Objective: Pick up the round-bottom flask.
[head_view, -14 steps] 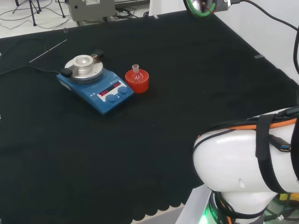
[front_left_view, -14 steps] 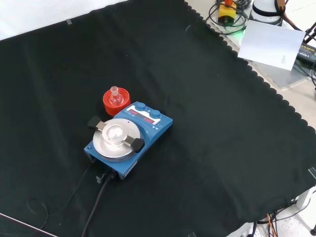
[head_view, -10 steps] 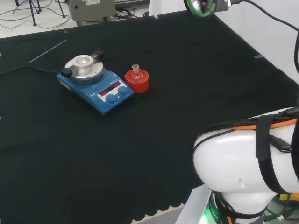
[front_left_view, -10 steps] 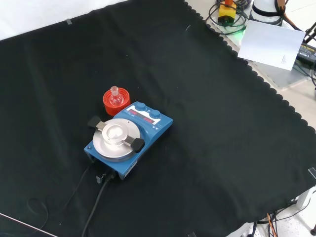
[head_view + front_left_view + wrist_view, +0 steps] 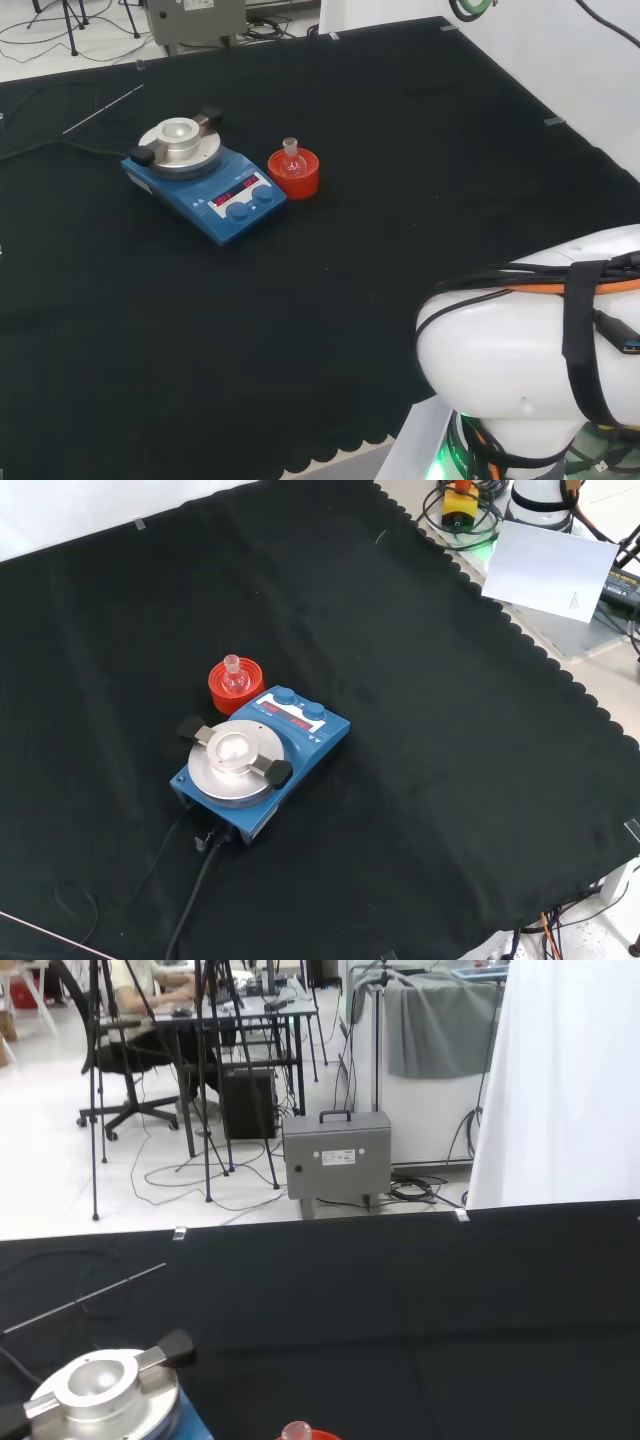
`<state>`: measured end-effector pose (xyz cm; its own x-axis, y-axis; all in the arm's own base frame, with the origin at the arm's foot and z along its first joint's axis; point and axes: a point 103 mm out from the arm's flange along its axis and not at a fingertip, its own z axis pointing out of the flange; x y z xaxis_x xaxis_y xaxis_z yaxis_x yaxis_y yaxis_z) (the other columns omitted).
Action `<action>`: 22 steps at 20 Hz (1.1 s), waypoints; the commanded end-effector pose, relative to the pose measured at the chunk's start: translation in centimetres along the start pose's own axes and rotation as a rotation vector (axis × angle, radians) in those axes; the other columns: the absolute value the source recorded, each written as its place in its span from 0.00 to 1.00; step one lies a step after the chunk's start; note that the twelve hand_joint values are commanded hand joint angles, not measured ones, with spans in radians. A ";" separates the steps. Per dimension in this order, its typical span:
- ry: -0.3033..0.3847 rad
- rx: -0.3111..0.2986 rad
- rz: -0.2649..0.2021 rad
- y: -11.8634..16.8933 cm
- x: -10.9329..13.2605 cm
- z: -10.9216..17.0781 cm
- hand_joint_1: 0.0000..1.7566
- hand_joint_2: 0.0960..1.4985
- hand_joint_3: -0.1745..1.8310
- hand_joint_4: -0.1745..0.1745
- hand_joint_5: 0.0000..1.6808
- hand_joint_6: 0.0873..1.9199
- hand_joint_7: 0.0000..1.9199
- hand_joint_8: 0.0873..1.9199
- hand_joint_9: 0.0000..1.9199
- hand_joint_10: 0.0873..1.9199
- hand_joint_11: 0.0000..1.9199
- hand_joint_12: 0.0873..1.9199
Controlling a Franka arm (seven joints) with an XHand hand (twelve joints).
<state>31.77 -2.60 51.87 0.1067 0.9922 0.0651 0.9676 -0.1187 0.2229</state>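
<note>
Standing on the black cloth (image 5: pixel 450 730): one small clear round-bottom flask (image 5: pixel 233 676), upright, neck up, seated in a red ribbed stand (image 5: pixel 222 693). In the front view the stand sits just above and left of a blue hotplate stirrer (image 5: pixel 262 763); in the head view the flask (image 5: pixel 291 160) and stand (image 5: pixel 294 175) sit just right of the stirrer (image 5: pixel 203 184). Stirrer: round silver top plate (image 5: pixel 233 768), two knobs at its front, black cable (image 5: pixel 190 900) trailing off toward the cloth's edge. Nothing touches the flask. Arm: large white link (image 5: pixel 530 370) at the head view's lower right, well apart from the flask. Hand: whether its fingers are apart or together, I cannot tell.
</note>
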 end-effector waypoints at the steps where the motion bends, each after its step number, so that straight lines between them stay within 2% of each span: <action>1: 0.012 0.188 0.011 -2.7 1.7 3.2 0.02 0.87 0.25 0.50 0.16 0.00 0.04 0.20 0.07 0.30 0.00 0.54; 11: 0.001 0.199 0.027 -1.6 2.0 5.8 0.06 0.84 0.22 0.50 0.15 0.00 0.04 0.20 0.07 0.30 0.00 0.53; 17: 0.025 0.223 0.049 1.2 1.1 10.5 0.13 0.80 0.21 0.49 0.16 0.00 0.06 0.22 0.08 0.32 0.00 0.57; 22: 0.071 0.238 0.041 4.8 0.0 15.3 0.15 0.79 0.21 0.47 0.17 0.00 0.07 0.23 0.09 0.33 0.00 0.59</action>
<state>34.88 -0.94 42.95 0.1379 0.9865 0.0883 0.9904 -0.1383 -0.0023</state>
